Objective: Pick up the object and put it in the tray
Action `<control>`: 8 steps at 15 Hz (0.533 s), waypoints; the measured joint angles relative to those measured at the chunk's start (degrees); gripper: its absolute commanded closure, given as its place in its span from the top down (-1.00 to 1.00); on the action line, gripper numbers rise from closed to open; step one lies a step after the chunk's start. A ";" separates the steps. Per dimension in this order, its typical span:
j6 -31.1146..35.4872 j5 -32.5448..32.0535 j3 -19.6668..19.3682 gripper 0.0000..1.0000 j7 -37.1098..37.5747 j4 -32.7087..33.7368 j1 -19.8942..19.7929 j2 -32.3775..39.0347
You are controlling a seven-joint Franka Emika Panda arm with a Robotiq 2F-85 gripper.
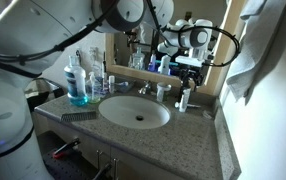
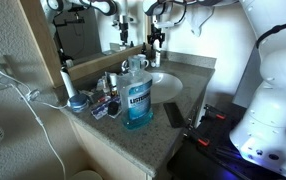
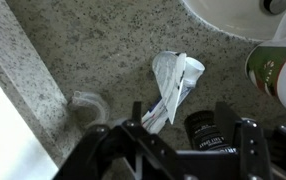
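Black fingers (image 3: 136, 118) of the pincer (image 3: 181, 125) come up from the lower edge of the wrist view. They stand wide apart and clamp nothing. Between them is a dark bottle with white print (image 1: 184, 98), nearer to one finger than to the other; I cannot tell if that finger touches it. In an exterior view a white tube stands upright on the surface (image 1: 198, 135), near the back corner beside the basin, directly under the pincer.

Just beside the dark bottle stands the squeezed white tube (image 3: 173, 85), upright on the stone. The surface is speckled grey-brown granite with a matt grain. At the right edge of the wrist view stands a round white mug (image 3: 275, 70) with a green picture on its side; its inside is partly visible.

The white oval basin (image 1: 135, 112) is smooth and sunk in the surface. At its other side stands a big clear plastic bottle (image 2: 136, 100) filled with blue liquid up to the shoulder. A black comb (image 1: 78, 115) lies in front of it.
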 measured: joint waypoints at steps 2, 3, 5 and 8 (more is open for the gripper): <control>-0.03 0.00 0.21 -0.40 0.21 1.23 -0.03 0.81; -0.11 0.00 0.25 -0.57 0.22 1.65 -0.04 1.06; -0.57 0.00 0.25 -0.84 0.22 2.04 -0.08 1.21; -1.47 0.00 0.01 -1.00 0.23 2.30 -0.16 1.18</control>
